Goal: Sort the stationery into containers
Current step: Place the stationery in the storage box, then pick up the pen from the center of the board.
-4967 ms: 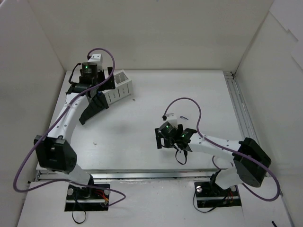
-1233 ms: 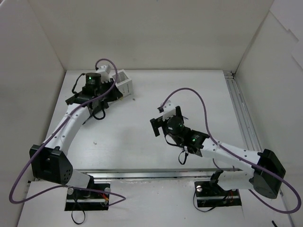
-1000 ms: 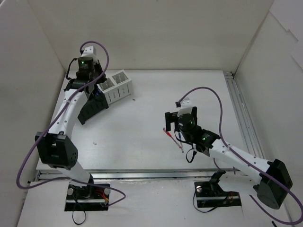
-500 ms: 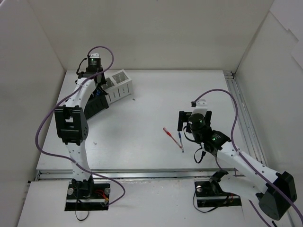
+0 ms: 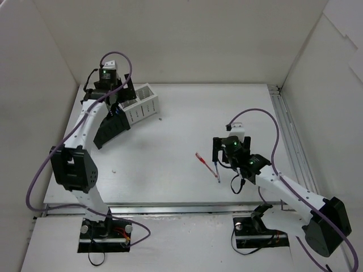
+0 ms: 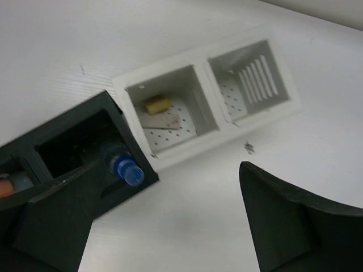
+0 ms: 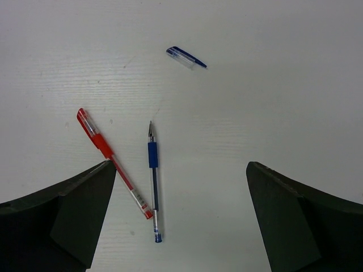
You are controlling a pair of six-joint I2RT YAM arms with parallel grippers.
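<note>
At the far left of the table in the top view, the left gripper (image 5: 113, 97) hangs over the white box (image 5: 142, 104), with the black box (image 5: 111, 128) just beside it on the near side. Right of centre, the right gripper (image 5: 227, 156) hovers above the red pen (image 5: 202, 160) and blue pen (image 5: 216, 170), which lie on the table (image 5: 170, 141).

In the left wrist view, the left gripper (image 6: 170, 226) is spread wide, its fingers (image 6: 54, 221) at either edge, with nothing between them. Below it, the white box (image 6: 207, 99) shows two compartments; the left one holds a tan eraser (image 6: 157, 105) and a paler block (image 6: 170, 120). The black box (image 6: 85, 122) touches its left corner and holds a blue-tipped item (image 6: 126, 168), leaning; I cannot tell what it is.

In the right wrist view, the right gripper (image 7: 181, 221) is fully spread and grips nothing. The red pen (image 7: 113, 161) lies at a slant and the blue pen (image 7: 153, 181) almost straight, their lower ends nearly touching. A clear-blue cap (image 7: 186, 58) lies apart, farther off.
</note>
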